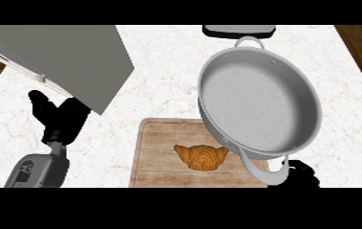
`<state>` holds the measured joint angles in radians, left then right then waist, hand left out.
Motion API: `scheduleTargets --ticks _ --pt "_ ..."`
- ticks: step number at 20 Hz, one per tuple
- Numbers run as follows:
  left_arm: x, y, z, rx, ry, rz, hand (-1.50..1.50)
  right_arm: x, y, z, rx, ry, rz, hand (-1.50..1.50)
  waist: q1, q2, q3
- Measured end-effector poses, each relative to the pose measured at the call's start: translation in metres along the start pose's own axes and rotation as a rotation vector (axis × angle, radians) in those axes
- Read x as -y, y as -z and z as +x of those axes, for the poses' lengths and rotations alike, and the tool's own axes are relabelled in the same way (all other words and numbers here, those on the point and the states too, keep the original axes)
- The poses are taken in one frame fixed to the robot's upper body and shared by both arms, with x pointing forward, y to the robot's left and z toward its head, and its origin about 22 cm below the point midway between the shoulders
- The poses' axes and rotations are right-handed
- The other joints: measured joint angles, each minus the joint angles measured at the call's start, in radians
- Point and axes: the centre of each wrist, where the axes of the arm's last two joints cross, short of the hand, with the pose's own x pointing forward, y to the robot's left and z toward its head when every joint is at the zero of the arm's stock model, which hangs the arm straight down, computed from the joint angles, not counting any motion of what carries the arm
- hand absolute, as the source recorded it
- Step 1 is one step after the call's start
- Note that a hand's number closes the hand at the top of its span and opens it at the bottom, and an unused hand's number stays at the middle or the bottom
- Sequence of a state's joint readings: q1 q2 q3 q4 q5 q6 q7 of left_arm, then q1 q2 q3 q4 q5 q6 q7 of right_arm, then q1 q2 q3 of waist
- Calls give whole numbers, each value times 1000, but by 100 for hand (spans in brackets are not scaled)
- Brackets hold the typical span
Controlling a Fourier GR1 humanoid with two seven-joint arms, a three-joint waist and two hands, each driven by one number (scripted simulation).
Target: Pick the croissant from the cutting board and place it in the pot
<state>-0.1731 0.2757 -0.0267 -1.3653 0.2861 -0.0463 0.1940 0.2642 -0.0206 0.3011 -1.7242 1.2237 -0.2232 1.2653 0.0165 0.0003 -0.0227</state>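
Two black hands in view from above, over a pale marbled counter (170,79).

Left hand (58,120) at about eight o'clock in the view, on a grey forearm (39,168) rising from the lower left edge. Fingers straight and pointing up toward twelve o'clock, thumb set off to the eleven o'clock side, nothing held, resting open just beside the corner of a grey slanted panel (71,60) that fills the upper left.

Right hand (298,176) barely visible at about five o'clock, low at the lower right edge, mostly hidden. Dark fingers seen right at the near loop handle of the pot, but cannot tell whether curled round it or merely next to it.

Pot (258,106) large, silver, shallow and round, tilted so its bare inside faces the viewer, taking up the right half from one o'clock to five o'clock. Second loop handle at its far rim, toward twelve o'clock. Near edge of the pot overlapping the right side of the cutting board.

Cutting board (159,146) wooden, lying flat at six o'clock. Croissant (201,156) golden brown, lying on the board near its middle, just beside the pot's lower rim, at about seven o'clock from the pot's centre, well apart from the left hand.

Dark object (238,30) at twelve o'clock along the counter's far edge, too cropped to identify.
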Motion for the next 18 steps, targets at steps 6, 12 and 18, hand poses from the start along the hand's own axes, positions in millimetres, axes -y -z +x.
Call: scheduleTargets --ticks 6,12,18 --pt "-14 -11 -4 -10 5 29 0 19 33 -2 -96 102 -79 150 -47 2 10" --pt "-32 -31 -12 3 -14 73 0 38 71 -21 -267 193 -163 150 -115 7 21" --pt "-40 -44 -11 26 -16 87 0 51 100 -41 -410 240 -244 150 -146 21 19"
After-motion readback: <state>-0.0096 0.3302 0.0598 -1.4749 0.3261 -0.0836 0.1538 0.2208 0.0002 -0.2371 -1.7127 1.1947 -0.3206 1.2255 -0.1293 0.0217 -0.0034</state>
